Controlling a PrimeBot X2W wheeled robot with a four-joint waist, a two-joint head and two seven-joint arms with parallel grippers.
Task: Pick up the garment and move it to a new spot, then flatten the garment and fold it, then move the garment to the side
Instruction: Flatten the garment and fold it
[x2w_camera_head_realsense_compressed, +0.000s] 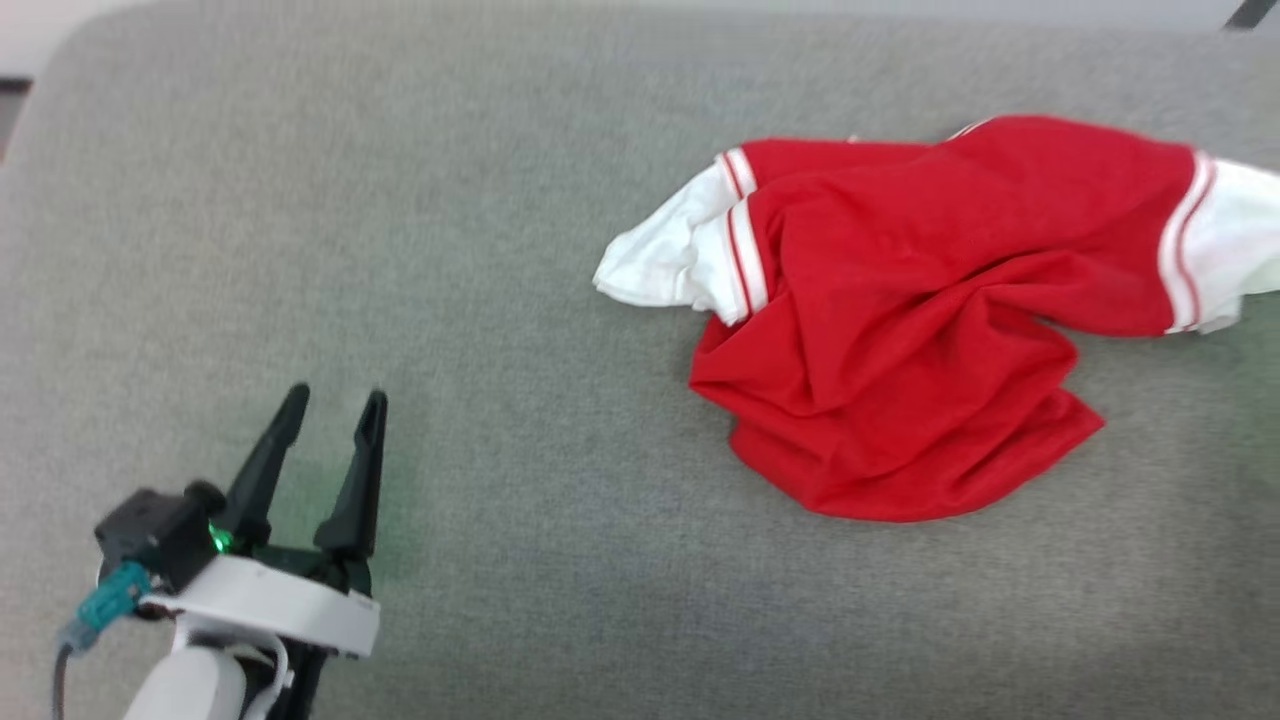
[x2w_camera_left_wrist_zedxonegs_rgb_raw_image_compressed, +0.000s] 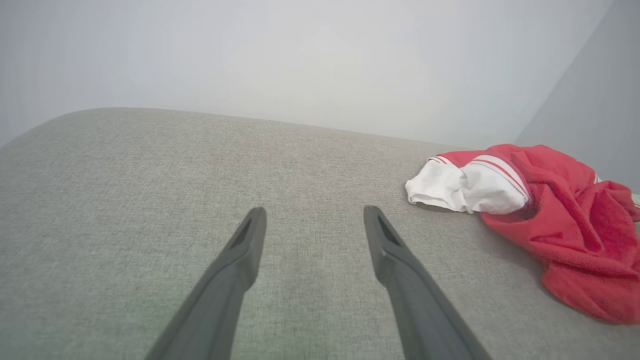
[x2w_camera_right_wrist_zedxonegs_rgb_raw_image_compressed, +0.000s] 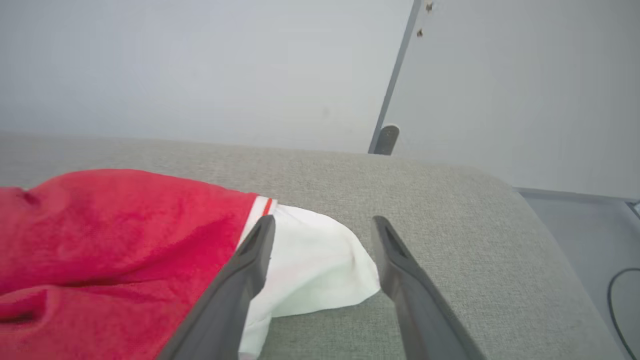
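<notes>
The garment (x2w_camera_head_realsense_compressed: 920, 310), a bright red shirt with white striped cuffs, lies crumpled on the grey padded surface at the right of the head view. My left gripper (x2w_camera_head_realsense_compressed: 335, 405) is open at the lower left, well clear of the cloth, with nothing between its fingers. In the left wrist view the left gripper (x2w_camera_left_wrist_zedxonegs_rgb_raw_image_compressed: 312, 217) points over bare fabric, the garment (x2w_camera_left_wrist_zedxonegs_rgb_raw_image_compressed: 560, 220) off to its right. In the right wrist view my right gripper (x2w_camera_right_wrist_zedxonegs_rgb_raw_image_compressed: 324, 225) stands open above the garment's white cuff (x2w_camera_right_wrist_zedxonegs_rgb_raw_image_compressed: 315, 265), fingers spread and holding nothing, while the red body (x2w_camera_right_wrist_zedxonegs_rgb_raw_image_compressed: 110, 240) bunches to the left.
The grey padded surface (x2w_camera_head_realsense_compressed: 480, 250) runs wide to the left of the cloth. Its rounded far edge meets a pale wall (x2w_camera_left_wrist_zedxonegs_rgb_raw_image_compressed: 300, 55). Past its right end lie a floor and a dark cable (x2w_camera_right_wrist_zedxonegs_rgb_raw_image_compressed: 617, 300), and a thin dark post (x2w_camera_right_wrist_zedxonegs_rgb_raw_image_compressed: 392, 90) stands behind.
</notes>
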